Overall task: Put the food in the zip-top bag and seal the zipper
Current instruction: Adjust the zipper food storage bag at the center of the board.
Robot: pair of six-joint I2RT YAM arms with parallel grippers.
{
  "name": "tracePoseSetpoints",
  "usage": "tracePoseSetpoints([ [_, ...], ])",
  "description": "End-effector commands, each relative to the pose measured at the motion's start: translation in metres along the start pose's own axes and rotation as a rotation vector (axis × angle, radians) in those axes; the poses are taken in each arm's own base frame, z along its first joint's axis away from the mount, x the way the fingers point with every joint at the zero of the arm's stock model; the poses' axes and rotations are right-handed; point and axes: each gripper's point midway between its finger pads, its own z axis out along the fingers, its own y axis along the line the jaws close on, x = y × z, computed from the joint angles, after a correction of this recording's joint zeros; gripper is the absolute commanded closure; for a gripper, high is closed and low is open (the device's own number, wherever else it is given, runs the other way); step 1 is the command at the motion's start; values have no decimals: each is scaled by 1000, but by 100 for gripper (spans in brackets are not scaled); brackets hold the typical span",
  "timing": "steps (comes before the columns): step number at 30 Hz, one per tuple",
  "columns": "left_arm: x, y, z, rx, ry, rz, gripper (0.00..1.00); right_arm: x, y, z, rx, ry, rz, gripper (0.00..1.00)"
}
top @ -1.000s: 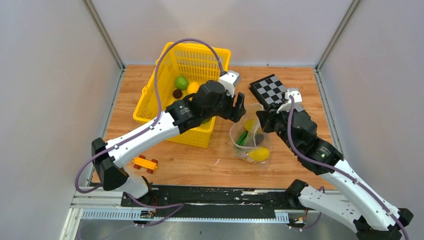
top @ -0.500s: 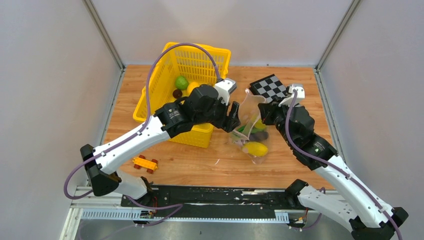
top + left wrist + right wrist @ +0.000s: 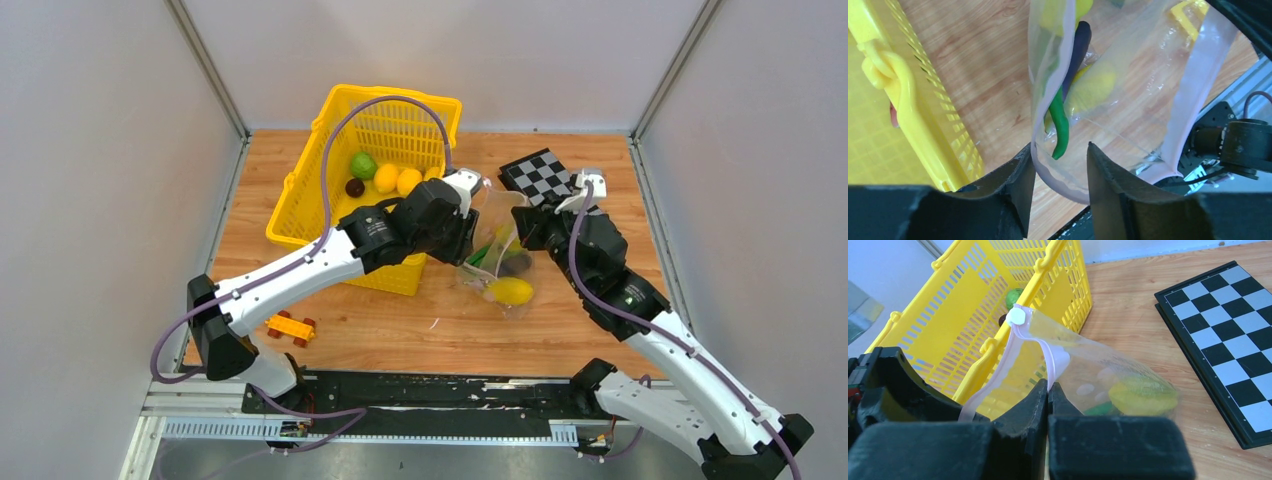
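Robot-manipulation lab cell — not a home or a kitchen. Two white-and-black arms, the left arm (image 3: 300, 268) and the right arm (image 3: 690, 362), are bolted to a black rail (image 3: 440, 392) at the near edge of a wood-grain tabletop (image 3: 400, 330). Plain grey panels (image 3: 100, 200) box it in on three sides, framed by bare aluminium posts (image 3: 207, 65). Slotted aluminium extrusion (image 3: 350, 428) runs along the front. Props are staged test items — a chequerboard (image 3: 540, 178), a yellow basket (image 3: 395, 112), an orange toy car (image 3: 290, 327) and toy food (image 3: 511, 291) in a zip-top bag (image 3: 497, 215).
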Motion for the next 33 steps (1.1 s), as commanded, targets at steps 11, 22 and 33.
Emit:
tracePoseSetpoints([
  [11, -54, -7, -15, 0, -182, 27, 100, -28, 26, -34, -228, -127, -185, 100],
  [22, -80, -27, 3, 151, -229, -8, 100, -19, 22, -43, -236, -69, -268, 100],
  [33, -72, -27, 8, 152, -201, -26, 100, -20, -10, -28, -27, -84, -157, 100],
])
